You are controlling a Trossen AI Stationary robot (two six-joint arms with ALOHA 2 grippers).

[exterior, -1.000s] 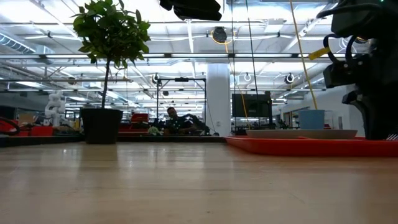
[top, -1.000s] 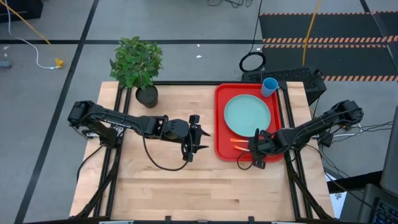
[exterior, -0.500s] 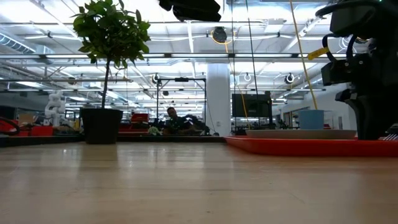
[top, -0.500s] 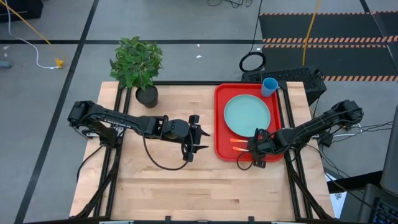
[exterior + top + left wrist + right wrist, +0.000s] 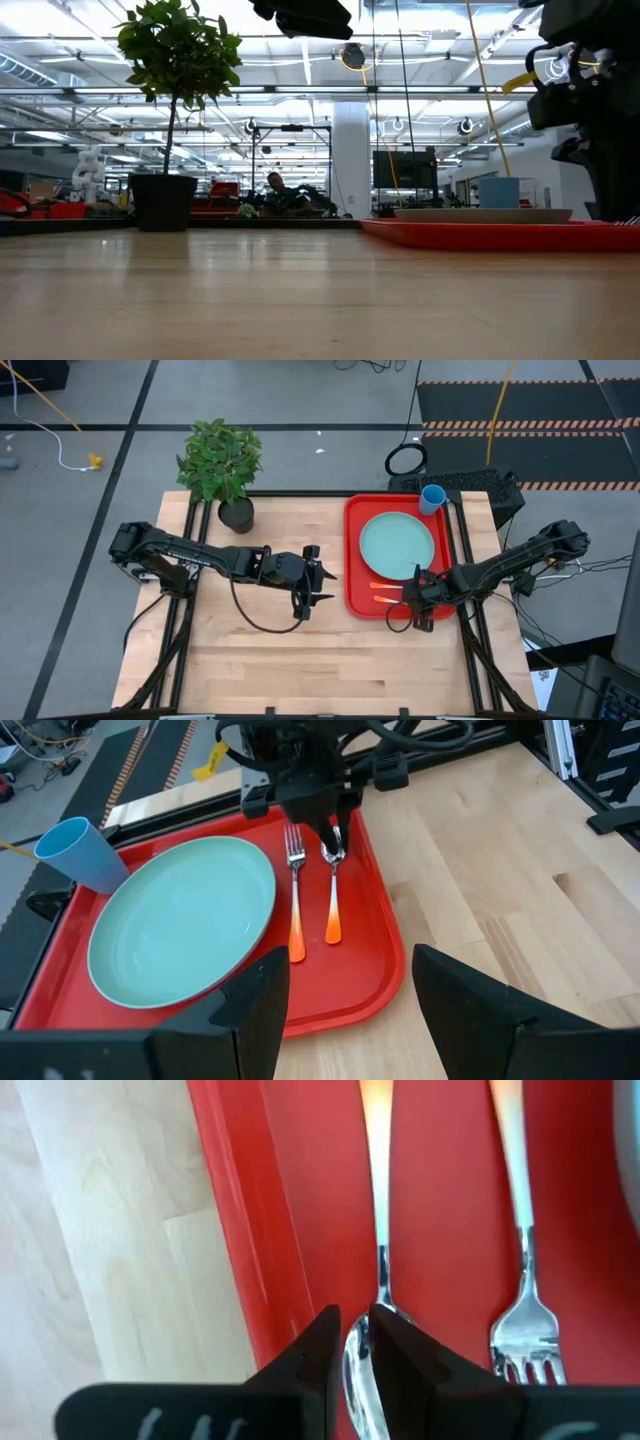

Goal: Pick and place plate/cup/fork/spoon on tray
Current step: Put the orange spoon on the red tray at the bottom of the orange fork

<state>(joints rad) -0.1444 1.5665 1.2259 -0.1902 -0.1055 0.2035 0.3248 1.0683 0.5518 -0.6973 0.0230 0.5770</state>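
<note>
- Right wrist view: the right gripper (image 5: 348, 1342) stands directly over the bowl end of the spoon (image 5: 377, 1230). Its two fingers are almost together, with only a narrow gap, and the neck of the spoon lies in line with this gap. I judge the gripper is closed or nearly closed; whether it really pinches the spoon I cannot tell.
- The spoon lies flat on the tray (image 5: 300, 1180), close to the raised rim. Its long axis runs straight away from the gripper, orange handle at the far end. The fork (image 5: 520, 1230) lies beside it, parallel, on the side away from the rim.
- In the high view the tray (image 5: 355, 550) already carries the plate (image 5: 397, 545), and the cup (image 5: 433, 498) is at its far corner. The fork (image 5: 385, 586) and the spoon (image 5: 388, 599) lie side by side near the front of the tray.
- The right gripper (image 5: 413, 600) is on the spoon, so it is much the nearer one. The left gripper (image 5: 322, 586) hangs open over bare wood, just to the left of the tray.
- If the spoon is released, I judge the next move is a straight retreat upward, so the fork is not disturbed.
- No brand, label or readable writing is visible on any thing.
</note>
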